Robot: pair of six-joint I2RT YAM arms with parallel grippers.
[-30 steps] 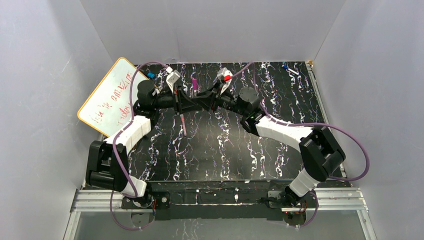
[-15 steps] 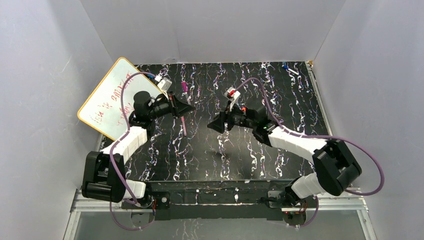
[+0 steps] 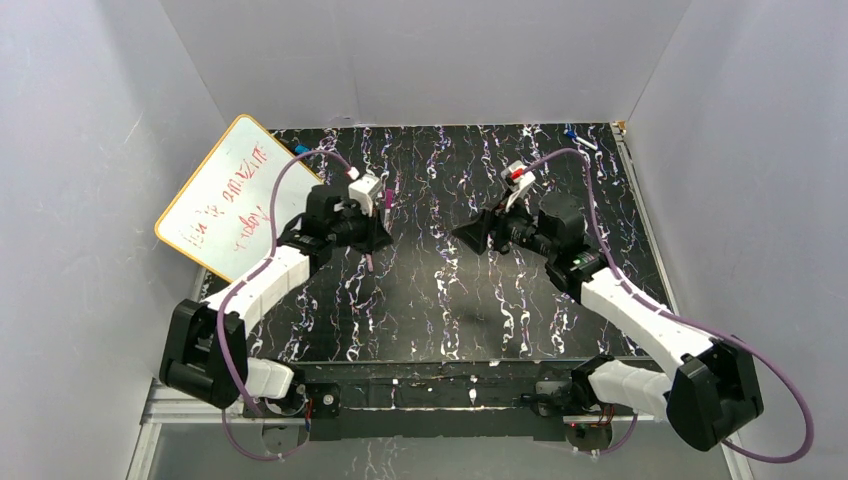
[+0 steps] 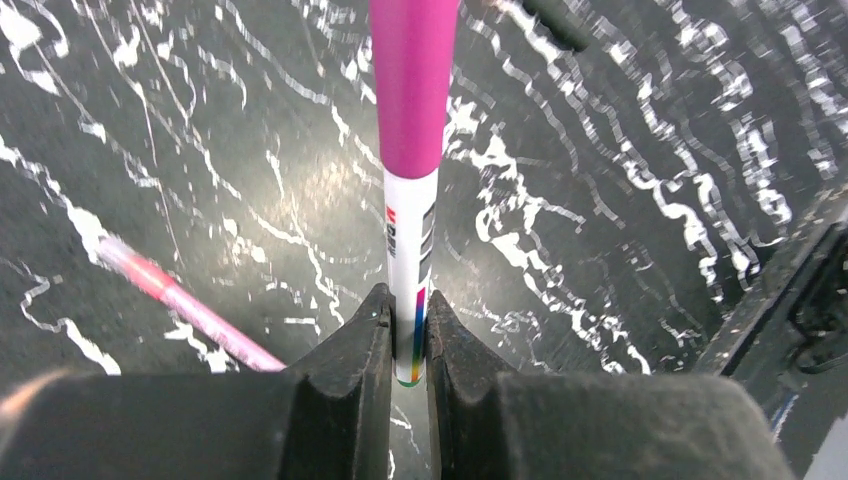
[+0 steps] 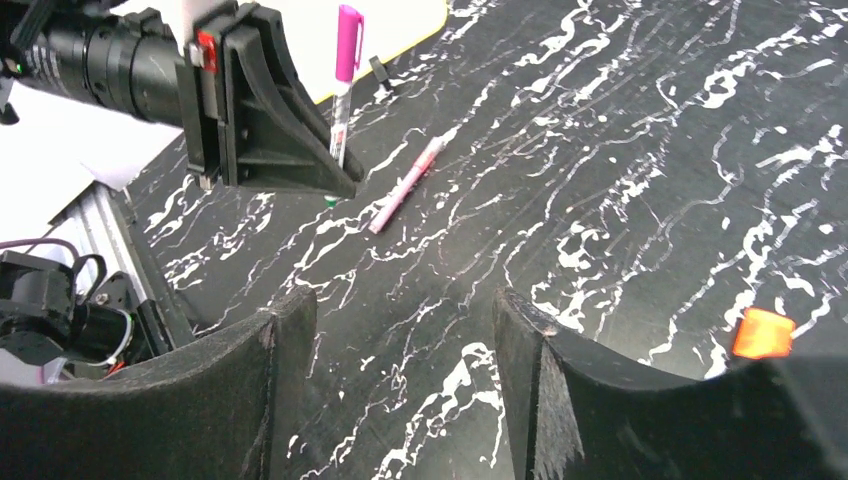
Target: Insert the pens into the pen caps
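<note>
My left gripper (image 4: 408, 335) is shut on the rear end of a whitish pen (image 4: 410, 245). A magenta cap (image 4: 412, 80) sits on the pen's far end. In the top view that gripper (image 3: 380, 232) hovers left of centre with the capped pen (image 3: 388, 198) sticking out. A thin pink pen (image 3: 369, 262) lies on the mat just below it, also visible as the pink pen (image 5: 405, 185). My right gripper (image 3: 467, 235) hangs open and empty to the right, its jaws (image 5: 400, 340) wide apart above bare mat.
A whiteboard (image 3: 225, 195) with red writing leans at the left edge. A blue-tipped pen (image 3: 578, 138) lies in the far right corner. A small dark piece (image 5: 380, 72) lies by the whiteboard. A small orange thing (image 5: 762, 332) shows beside my right finger.
The two grippers met over the far middle, then drew apart. The right gripper opened and moved right. The left kept the pen, now wearing the magenta cap.
</note>
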